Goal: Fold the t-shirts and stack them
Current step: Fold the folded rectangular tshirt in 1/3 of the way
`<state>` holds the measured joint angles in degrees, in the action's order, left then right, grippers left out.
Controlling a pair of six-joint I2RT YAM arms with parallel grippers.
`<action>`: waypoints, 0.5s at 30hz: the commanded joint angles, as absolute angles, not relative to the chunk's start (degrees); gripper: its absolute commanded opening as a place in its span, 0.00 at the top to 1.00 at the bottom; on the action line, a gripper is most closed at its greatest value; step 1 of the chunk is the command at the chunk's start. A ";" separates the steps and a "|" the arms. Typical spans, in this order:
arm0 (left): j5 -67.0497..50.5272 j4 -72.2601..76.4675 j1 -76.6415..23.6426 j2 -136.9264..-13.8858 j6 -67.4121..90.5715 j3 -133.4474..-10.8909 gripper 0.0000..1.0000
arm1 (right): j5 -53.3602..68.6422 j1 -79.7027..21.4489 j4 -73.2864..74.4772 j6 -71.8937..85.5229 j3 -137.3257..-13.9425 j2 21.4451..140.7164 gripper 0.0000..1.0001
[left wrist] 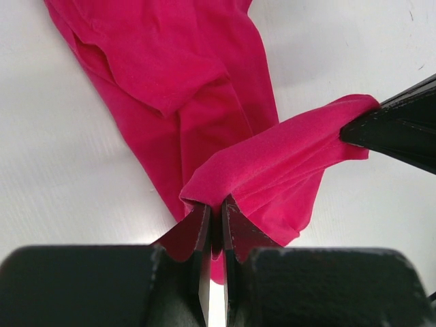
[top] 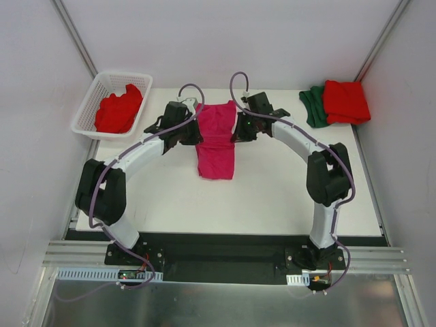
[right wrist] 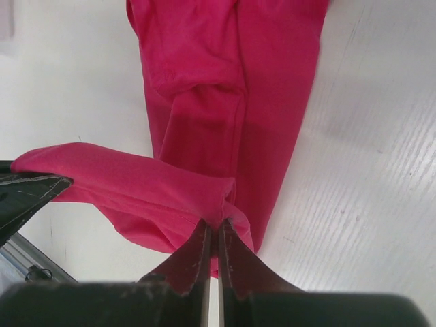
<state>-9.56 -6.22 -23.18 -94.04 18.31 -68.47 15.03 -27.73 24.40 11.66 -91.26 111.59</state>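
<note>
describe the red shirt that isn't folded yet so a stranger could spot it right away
On the white table, go to the far left corner, where a white lattice basket sits. The red shirt lies crumpled inside it; the other red shirt is folded flat on a green shirt at the far right corner.

Magenta shirt (left wrist: 204, 82): far end cut by top edge in my wrist views; pinched fold hidden inside my left gripper (left wrist: 216, 208).
</note>
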 commanded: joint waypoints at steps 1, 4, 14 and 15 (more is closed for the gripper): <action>-7.47 -5.63 -20.04 -95.89 15.73 -72.07 1.00 | 13.27 -24.70 26.19 8.88 -95.27 113.81 0.99; -7.65 -5.54 -18.99 -97.38 15.47 -73.12 1.00 | 14.15 -23.56 26.19 8.79 -97.20 115.75 0.99; -8.88 -5.27 -16.52 -103.79 15.12 -76.02 1.00 | 16.08 -22.24 26.72 8.61 -103.00 122.43 0.99; -8.96 -5.19 -16.44 -104.32 15.03 -76.46 1.00 | 16.17 -22.15 26.72 8.61 -103.27 123.13 0.99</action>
<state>-12.03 -4.67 -19.27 -102.54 17.30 -73.89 19.97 -25.04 24.18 11.07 -100.64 121.49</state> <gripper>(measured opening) 0.042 0.038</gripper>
